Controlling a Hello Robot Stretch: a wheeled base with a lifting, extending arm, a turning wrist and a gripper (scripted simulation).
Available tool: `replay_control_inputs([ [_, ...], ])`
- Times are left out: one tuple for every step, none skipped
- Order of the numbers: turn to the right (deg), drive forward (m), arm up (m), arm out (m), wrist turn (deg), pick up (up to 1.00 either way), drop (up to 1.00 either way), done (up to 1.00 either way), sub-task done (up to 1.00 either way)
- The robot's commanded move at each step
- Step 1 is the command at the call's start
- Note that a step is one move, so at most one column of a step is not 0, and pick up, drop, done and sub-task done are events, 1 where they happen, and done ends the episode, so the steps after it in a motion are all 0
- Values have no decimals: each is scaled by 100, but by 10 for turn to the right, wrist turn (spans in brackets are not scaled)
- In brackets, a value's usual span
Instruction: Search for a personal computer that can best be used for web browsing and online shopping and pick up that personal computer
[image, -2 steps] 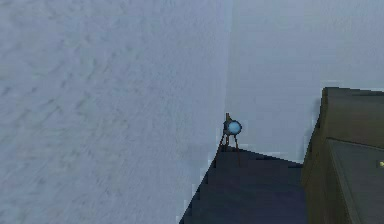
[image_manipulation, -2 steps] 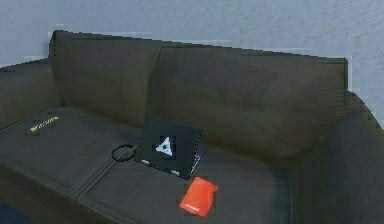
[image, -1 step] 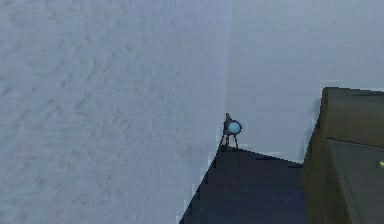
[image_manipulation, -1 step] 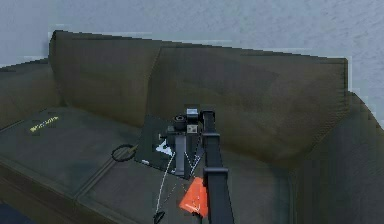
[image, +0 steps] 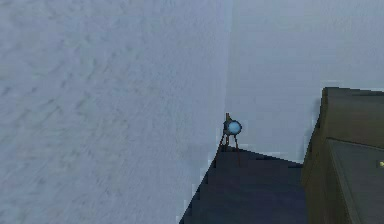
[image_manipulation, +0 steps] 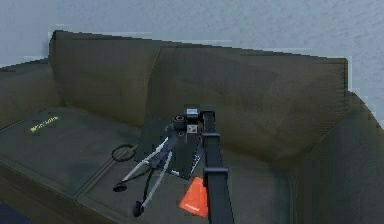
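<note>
In the arm side view the dark arm bar (image_manipulation: 215, 175) rises from the bottom edge over a dark olive sofa (image_manipulation: 250, 90). The gripper (image_manipulation: 131, 196) reaches down-left from its dark body, thin fingers (image_manipulation: 150, 165) over the seat cushion. A dark flat rectangular thing (image_manipulation: 160, 135), possibly a closed laptop, lies on the seat at and behind the gripper. I cannot tell whether the gripper holds anything. A small dark ring (image_manipulation: 122, 152) lies on the cushion beside the fingers.
An orange-red patch (image_manipulation: 193, 200) sits by the arm bar. A small, narrow yellow thing (image_manipulation: 42, 125) lies on the sofa's left seat. In the forward view a pale wall (image: 100, 100) stands close on the left, a small blue globe-like thing on a stand (image: 232, 129) in the corner, the sofa's end (image: 350, 150) on the right, dark floor (image: 245, 185) between.
</note>
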Motion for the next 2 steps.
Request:
replay_control_inputs([
  [0, 0, 0, 0, 450, 0, 0, 0, 0],
  [0, 0, 0, 0, 450, 0, 0, 0, 0],
])
